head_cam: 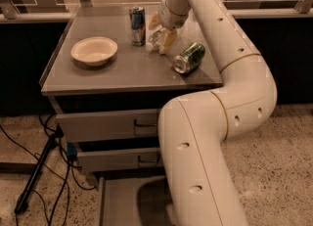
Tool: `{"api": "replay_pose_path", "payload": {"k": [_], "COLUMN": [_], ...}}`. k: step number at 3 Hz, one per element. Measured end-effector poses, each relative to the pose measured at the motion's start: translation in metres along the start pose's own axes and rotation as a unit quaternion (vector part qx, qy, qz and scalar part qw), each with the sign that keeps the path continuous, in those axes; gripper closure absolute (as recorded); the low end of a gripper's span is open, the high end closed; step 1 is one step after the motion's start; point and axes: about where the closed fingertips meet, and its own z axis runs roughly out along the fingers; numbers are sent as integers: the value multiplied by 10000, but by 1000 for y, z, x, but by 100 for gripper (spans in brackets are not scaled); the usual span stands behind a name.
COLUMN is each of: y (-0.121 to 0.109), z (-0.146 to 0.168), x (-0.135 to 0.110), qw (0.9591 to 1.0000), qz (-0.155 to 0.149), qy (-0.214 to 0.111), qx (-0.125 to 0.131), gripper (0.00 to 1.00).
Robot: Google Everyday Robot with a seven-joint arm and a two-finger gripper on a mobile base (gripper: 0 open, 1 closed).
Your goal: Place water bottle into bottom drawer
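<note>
The water bottle [156, 38], clear and crinkly, sits on the cabinet top between the blue-silver can and the green can. My gripper [161, 32] reaches down from the white arm and is right at the bottle, which shows partly under it. The bottom drawer [117, 203] is pulled out at the foot of the cabinet. Its flat grey floor shows at the lower left, and the arm's lower link hides its right part.
A blue-silver can [137, 25] stands upright left of the bottle. A green can [189, 57] lies on its side to the right, near the front edge. A white bowl [94, 50] sits at the left. The two upper drawers [105, 124] are closed. Black cables [46, 171] hang at the left.
</note>
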Motion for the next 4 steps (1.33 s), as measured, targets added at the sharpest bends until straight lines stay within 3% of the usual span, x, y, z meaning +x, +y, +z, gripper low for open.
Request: {"api": "replay_pose_path", "payload": {"k": [2, 3, 4], "y": [0, 0, 0], "z": [0, 0, 0], "x": [0, 0, 0], "qw": [10000, 10000, 10000], "qz": [0, 0, 0], "qy": [0, 0, 0], "qx": [0, 0, 0], "gripper": [89, 100, 100]}}
